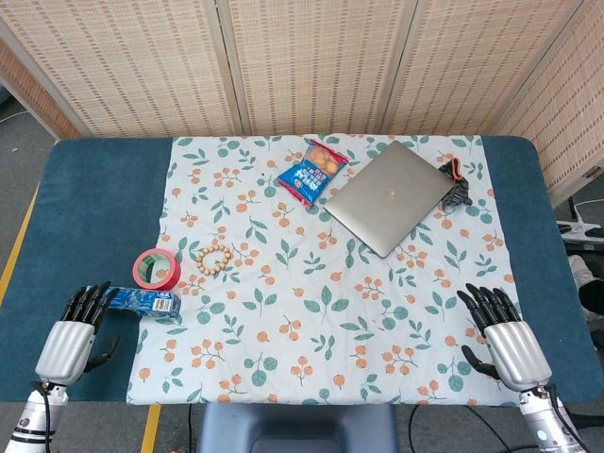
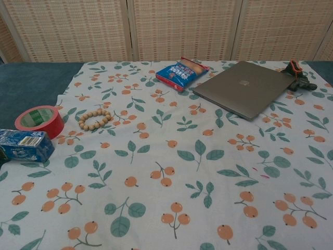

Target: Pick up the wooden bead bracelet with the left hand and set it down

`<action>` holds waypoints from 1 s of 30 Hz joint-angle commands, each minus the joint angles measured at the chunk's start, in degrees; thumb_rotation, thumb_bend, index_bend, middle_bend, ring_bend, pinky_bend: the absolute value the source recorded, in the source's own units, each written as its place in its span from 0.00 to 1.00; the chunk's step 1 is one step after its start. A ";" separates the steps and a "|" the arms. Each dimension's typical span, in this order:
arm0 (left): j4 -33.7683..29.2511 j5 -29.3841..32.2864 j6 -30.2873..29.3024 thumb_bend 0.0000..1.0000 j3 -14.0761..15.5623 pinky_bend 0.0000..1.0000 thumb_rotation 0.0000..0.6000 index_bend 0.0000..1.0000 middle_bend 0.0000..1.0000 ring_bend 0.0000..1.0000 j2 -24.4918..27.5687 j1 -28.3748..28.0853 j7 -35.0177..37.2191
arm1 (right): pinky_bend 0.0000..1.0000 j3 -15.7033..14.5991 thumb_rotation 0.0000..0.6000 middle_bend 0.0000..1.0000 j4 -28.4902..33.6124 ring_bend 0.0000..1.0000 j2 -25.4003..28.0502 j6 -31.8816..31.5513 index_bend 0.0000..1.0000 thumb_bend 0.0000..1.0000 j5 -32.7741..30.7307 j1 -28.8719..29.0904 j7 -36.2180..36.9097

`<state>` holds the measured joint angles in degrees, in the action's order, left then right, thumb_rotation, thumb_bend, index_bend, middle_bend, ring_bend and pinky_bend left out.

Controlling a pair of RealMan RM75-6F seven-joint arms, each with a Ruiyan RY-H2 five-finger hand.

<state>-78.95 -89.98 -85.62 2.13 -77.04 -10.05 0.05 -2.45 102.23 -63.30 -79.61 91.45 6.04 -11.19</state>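
Observation:
The wooden bead bracelet (image 1: 214, 258) (image 2: 94, 119) lies flat in a ring on the floral cloth, left of the middle, just right of the red tape roll. My left hand (image 1: 74, 335) hovers over the table's near left corner, fingers spread and empty, well short of the bracelet. My right hand (image 1: 504, 338) hovers over the near right edge, fingers apart and holding nothing. Neither hand shows in the chest view.
A red tape roll (image 1: 156, 270) (image 2: 39, 121) and a blue carton (image 1: 148, 302) (image 2: 25, 145) lie between my left hand and the bracelet. A blue snack bag (image 1: 312, 173), a closed laptop (image 1: 389, 197) and a small dark clamp (image 1: 455, 187) sit at the back.

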 commanded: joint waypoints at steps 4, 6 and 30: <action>-0.41 -1.40 -0.24 0.43 0.05 0.04 1.00 0.00 0.00 0.00 -0.64 0.05 0.18 | 0.00 -0.26 1.00 0.00 0.51 0.00 0.32 0.79 0.00 0.27 -0.26 0.12 -0.28; -1.00 -1.83 0.47 0.43 -0.23 0.05 1.00 0.01 0.00 0.00 -1.51 -0.65 1.39 | 0.00 -0.30 1.00 0.00 0.83 0.00 0.50 0.80 0.00 0.27 -0.30 0.07 -0.19; -1.03 18.24 27.66 0.43 -14.37 0.23 1.00 0.19 0.12 0.27 -16.34 -23.58 -26.80 | 0.00 -0.18 1.00 0.00 0.91 0.00 2.70 1.53 0.00 0.27 -0.43 0.50 3.77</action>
<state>-80.59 -72.39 -58.50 -11.86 -92.75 -33.04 -26.02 -2.63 103.14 -60.63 -78.08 91.01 6.54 -7.46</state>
